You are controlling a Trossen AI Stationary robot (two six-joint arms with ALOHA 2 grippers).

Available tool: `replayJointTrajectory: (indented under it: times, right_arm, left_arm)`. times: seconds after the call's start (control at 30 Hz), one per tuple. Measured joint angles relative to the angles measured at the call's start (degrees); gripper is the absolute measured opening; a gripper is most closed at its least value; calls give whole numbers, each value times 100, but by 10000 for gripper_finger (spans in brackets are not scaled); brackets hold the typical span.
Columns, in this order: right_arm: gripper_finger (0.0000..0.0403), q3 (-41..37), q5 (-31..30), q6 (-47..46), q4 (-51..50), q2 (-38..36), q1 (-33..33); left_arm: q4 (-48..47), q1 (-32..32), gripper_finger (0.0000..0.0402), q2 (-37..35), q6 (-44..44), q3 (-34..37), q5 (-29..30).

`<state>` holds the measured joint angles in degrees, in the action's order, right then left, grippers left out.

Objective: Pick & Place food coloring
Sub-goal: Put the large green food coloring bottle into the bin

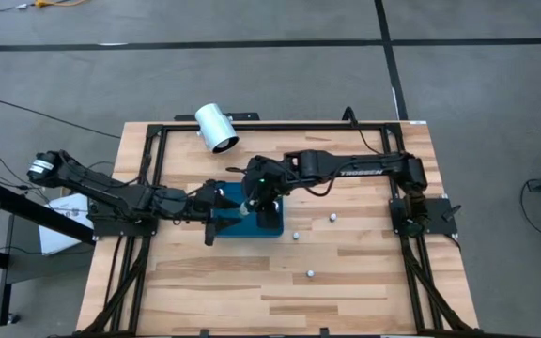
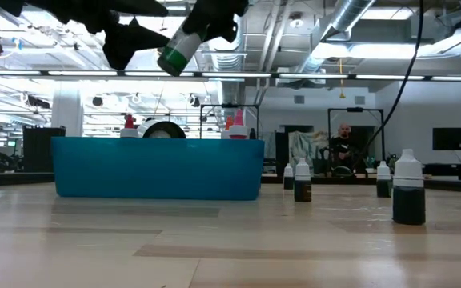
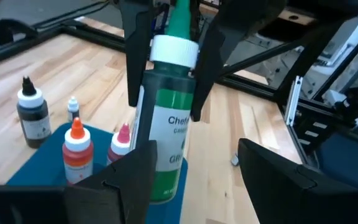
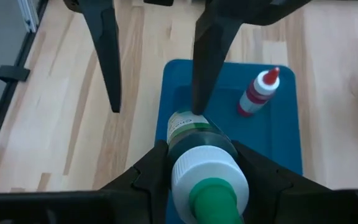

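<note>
A green food coloring bottle [image 3: 169,130] with a white cap and green tip hangs tilted over the teal tray [image 1: 272,228], shut in my right gripper [image 4: 204,168]. My left gripper [image 3: 197,180] is open. Its fingers stand on either side of the bottle's lower end [image 4: 188,118], coming in level from the table's left [image 1: 222,202]. A red-topped bottle [image 4: 257,93] and a pink-topped one [image 3: 122,140] stand upright in the tray. Dark bottles [image 2: 409,188] [image 2: 302,182] stand on the table to the right of the tray. My right gripper pinches the green bottle between its two fingers at the shoulder just below the white cap [image 4: 204,163]. The fingers [image 3: 135,68] come from above, pointing down. The bottle is lifted clear over the tray, tilted, its base lowest. My left gripper: I cannot tell whether a fingertip [image 4: 194,106] touches the base.
A large white cylinder [image 1: 217,128] lies near the table's far edge. Several small bottles [image 1: 332,219] [image 1: 296,236] [image 1: 309,274] stand on the wood to the right of and nearer than the tray. A black frame [image 1: 280,124] borders the table. A person [image 2: 344,140] is far behind.
</note>
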<state>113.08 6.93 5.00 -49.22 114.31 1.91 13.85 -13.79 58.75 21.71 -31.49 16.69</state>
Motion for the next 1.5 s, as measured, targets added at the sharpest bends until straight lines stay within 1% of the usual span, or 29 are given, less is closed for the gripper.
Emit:
replayJointTrajectory:
  times: [0.1, 0.27, 0.4, 0.53, 0.73, 0.87, 1.03, 1.17, 1.3, 1.4, 1.5]
  right_arm:
    - [139, 0, 43, 4, 1, 23, 16]
    - [136, 11, 231, 1, 240, 16, 49]
    - [137, 11, 192, 3, 256, 18, 61]
    - [139, 10, 193, 15, 296, 18, 81]
    - [137, 4, 205, 105, 516, 18, 70]
    - [139, 8, 213, 103, 511, 18, 66]
    - [137, 11, 212, 101, 454, 18, 63]
    - [142, 13, 210, 100, 365, 16, 46]
    - [148, 13, 216, 91, 336, 16, 46]
    - [145, 13, 235, 85, 322, 16, 46]
    - [140, 13, 254, 86, 320, 16, 46]
  left_arm:
    - [-134, 98, 220, 26, 156, -6, -15]
    - [-140, 229, 220, 65, 172, -13, -77]
    - [-184, 351, 220, 65, 167, -13, -109]
    - [-185, 449, 220, 64, 145, -13, -323]
    - [-113, 556, 220, 270, 147, -13, -591]
    - [15, 562, 220, 419, 147, -11, -595]
    - [-17, 564, 218, 423, 147, -11, -589]
    - [-19, 564, 200, 423, 146, -6, -590]
    - [-24, 562, 165, 423, 111, -6, -599]
    - [-24, 560, 140, 423, 79, -6, -627]
    - [-18, 560, 131, 423, 77, -6, -636]
